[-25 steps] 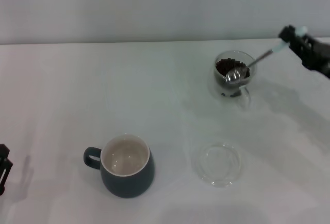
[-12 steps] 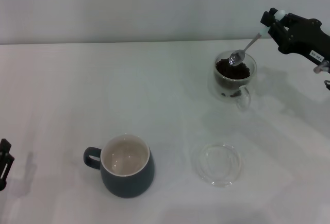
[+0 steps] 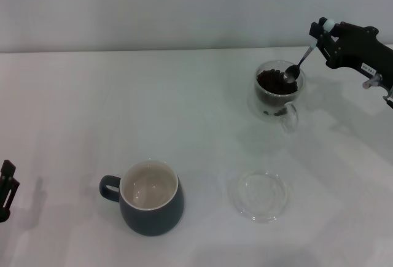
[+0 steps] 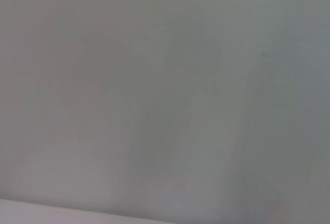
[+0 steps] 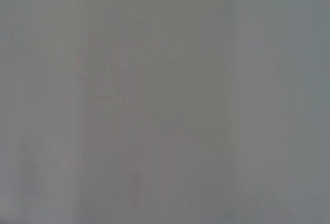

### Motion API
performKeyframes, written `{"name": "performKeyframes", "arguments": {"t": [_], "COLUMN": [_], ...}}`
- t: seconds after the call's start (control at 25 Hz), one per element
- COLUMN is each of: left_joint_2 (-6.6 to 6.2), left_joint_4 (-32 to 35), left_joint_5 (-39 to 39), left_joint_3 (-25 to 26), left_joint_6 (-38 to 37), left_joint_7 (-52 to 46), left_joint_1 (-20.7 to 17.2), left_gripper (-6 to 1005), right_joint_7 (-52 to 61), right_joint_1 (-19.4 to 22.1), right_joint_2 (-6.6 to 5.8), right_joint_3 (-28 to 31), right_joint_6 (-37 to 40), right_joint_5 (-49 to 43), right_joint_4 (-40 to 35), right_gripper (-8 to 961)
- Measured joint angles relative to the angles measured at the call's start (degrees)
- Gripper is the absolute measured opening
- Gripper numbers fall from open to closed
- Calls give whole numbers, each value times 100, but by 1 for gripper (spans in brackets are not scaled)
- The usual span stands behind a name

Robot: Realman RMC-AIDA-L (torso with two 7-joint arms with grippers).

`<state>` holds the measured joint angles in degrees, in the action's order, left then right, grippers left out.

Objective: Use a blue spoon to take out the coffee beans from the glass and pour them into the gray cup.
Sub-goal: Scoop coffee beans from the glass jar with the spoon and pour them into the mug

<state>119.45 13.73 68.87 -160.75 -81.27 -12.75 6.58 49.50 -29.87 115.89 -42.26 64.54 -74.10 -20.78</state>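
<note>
Right gripper (image 3: 322,32): at the far right, raised above the table; its fingers pinch the pale-blue handle end of the blue spoon (image 3: 299,64).
Blue spoon: slopes down from the gripper; its shiny metal bowl sits at the right inner rim of the glass (image 3: 276,95), over the beans.
Glass: clear double-walled mug, far right of the white table (image 3: 123,107), loop handle toward the robot.
Coffee beans (image 3: 270,81): dark heap filling the glass.
Gray cup (image 3: 151,198): dark slate mug with cream inside, near centre-left, well apart from the glass.
Clear round glass saucer (image 3: 258,194): flat, right of the gray cup.
Left gripper (image 3: 6,188): low at the left edge; finger state cannot be told.
</note>
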Motion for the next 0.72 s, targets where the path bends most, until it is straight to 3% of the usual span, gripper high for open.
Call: {"name": "performKeyframes", "arguments": {"t": [0.4,0.72], "left_joint_2": [-1,-1], "left_joint_4": [-5,-3], "left_joint_5": [63,66], "left_joint_3": [0,0], "left_joint_6": [37,33], "left_joint_7": [0,0], "left_joint_1": [77,81], "left_gripper": [726,727], "right_joint_7": [82,1096], "right_joint_1": [-4,-10], "right_joint_2": [4,-11], "right_joint_3": [-9,-5], "right_joint_6": [-92,-227], "right_joint_5": [86,388], "right_joint_4": [365,597], "right_gripper": [151,150]}}
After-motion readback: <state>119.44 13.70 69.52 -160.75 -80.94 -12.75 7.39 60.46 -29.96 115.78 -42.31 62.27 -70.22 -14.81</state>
